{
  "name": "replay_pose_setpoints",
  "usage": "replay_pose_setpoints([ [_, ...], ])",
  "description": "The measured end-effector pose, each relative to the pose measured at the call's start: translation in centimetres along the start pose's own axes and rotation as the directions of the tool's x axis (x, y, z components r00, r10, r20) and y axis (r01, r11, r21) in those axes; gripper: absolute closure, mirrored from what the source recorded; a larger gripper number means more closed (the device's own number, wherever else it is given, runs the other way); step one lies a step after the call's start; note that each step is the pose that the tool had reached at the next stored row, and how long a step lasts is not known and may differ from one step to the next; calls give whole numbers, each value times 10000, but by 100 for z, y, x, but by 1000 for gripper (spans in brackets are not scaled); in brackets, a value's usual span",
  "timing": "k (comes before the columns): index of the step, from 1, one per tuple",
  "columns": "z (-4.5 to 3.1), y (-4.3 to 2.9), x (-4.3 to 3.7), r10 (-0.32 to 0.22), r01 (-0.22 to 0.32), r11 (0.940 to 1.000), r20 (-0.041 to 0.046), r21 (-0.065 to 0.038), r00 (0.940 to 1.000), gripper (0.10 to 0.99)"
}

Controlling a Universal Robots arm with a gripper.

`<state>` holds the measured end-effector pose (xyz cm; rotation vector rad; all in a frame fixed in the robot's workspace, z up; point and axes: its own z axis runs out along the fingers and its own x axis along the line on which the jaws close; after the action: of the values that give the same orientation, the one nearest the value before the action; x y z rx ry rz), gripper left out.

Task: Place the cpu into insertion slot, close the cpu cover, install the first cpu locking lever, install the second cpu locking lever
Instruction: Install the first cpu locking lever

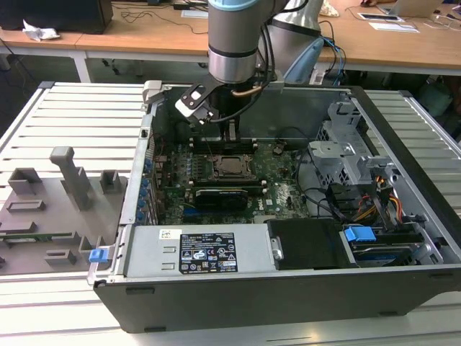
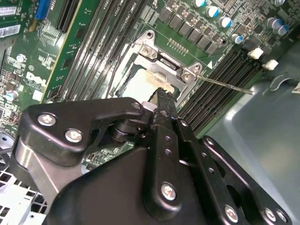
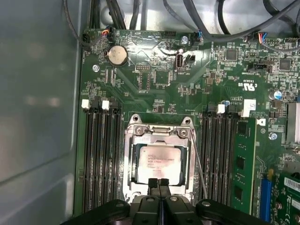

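White metal table (image 1: 72,108): slatted, and carries the open computer case (image 1: 288,288), which is laid with its open side up.
Robot arm (image 1: 234,43): reaches down from above into the case, over the far half of the board in the exterior view.
Green motherboard (image 3: 154,89): bears the socket between two banks of memory slots (image 3: 101,159).
Pincer (image 3: 158,183): its fingers are pressed together with nothing between them. The tip is poised at the edge of the socket, right over the cover's rim. Whether it touches cannot be told.
Insertion slot (image 3: 127,154): a square, dark-rimmed socket, already filled.
Cpu cover (image 3: 159,132): a thin metal frame that appears to lie flat over the chip. It is judged to be stiff sheet metal that could still bend, swinging on a hinge, and better pushed on its rim than gripped.
Cpu (image 3: 159,164): seated in the insertion slot, its silver top showing through the cover's window. It is judged light, rigid, smooth and delicate underneath, and best held by opposite edges. The frame boxes it in, so no edge is free.
Locking lever (image 2: 225,85): a thin steel wire angling from a socket corner across the memory slots, seemingly not hooked down. It is likely springy and slippery and would resist when pressed. Its free end offers the best purchase.
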<state>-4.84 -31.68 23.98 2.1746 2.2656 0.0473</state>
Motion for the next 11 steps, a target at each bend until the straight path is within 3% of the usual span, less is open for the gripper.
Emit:
replay_pose_setpoints([
  [2,-45,1,2,0,0,10000,-4,-2,10000,980],
  [8,-298,7,8,0,0,10000,-3,-2,10000,980],
  [11,-381,9,11,1,-1,10000,-1,-3,10000,980],
])
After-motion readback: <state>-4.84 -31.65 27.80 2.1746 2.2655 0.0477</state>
